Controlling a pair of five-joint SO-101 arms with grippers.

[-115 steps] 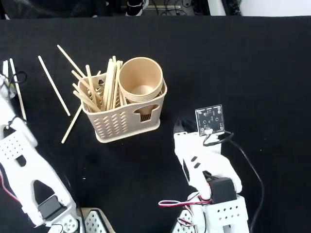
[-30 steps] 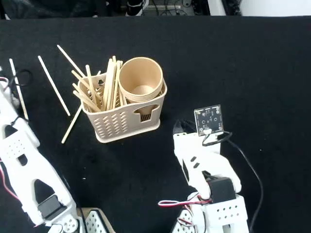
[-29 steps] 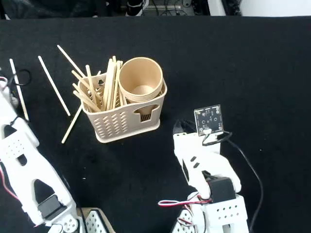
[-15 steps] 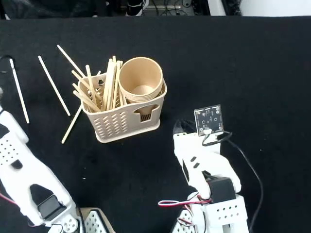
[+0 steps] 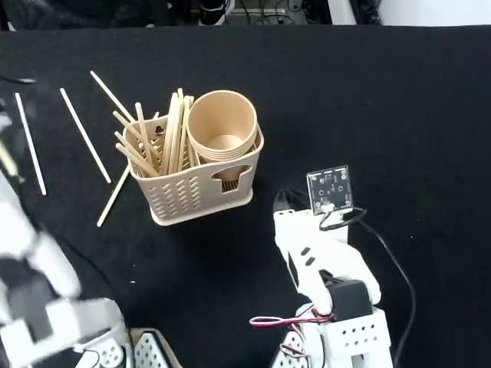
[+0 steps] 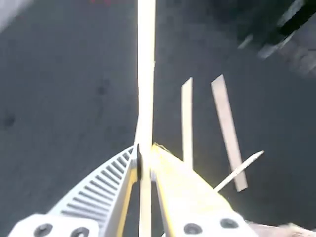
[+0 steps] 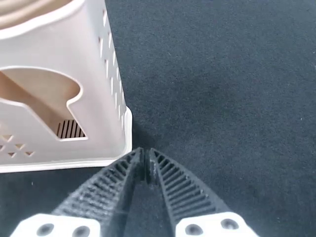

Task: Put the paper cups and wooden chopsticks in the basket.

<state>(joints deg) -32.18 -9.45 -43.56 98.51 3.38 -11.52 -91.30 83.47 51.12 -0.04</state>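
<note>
Left hand (image 6: 145,160): you see its fingers pressed together on one wooden chopstick (image 6: 146,69), which runs straight out past the tips.
Loose chopsticks: you find three lying flat on the desk (image 5: 399,100) to the left of the basket. One (image 5: 29,143) is near the left edge, one (image 5: 84,134) lies beside it, and one (image 5: 113,195) has its end at the basket's lower left corner.
Basket (image 5: 201,186): it stands upright on the desk, left of centre.
Paper cups (image 5: 222,126): they are stacked mouth up in the right part of the basket.
Bundle (image 5: 157,142): these chopsticks stand tilted in the left part of the basket, beside the cups, with their ends above the rim.
Right hand (image 7: 147,170): you see its fingers closed together with nothing between them. The tips are low over the desk, just beside a corner of the basket.
</note>
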